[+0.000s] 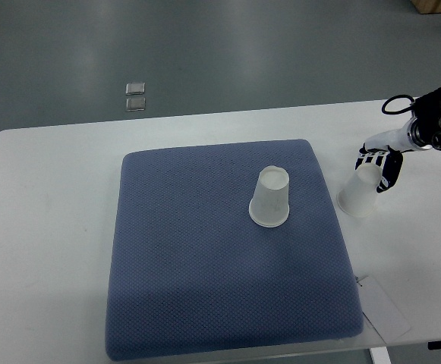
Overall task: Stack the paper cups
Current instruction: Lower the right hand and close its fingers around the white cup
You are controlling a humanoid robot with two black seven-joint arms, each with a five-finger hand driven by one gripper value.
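White table (53, 227), blue mat (205, 288) centred. One paper cup (270, 197) inverted on mat. Right hand (378, 167) wrapped round second cup (359, 196) off mat, near table edge. Risk: thin wall crushes, or cup slips, tips during carry.

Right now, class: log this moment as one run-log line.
task: stack paper cups | right hand: fingers around cup on table | second cup: upside down on blue mat | left arm: not in view | stack: not yet made
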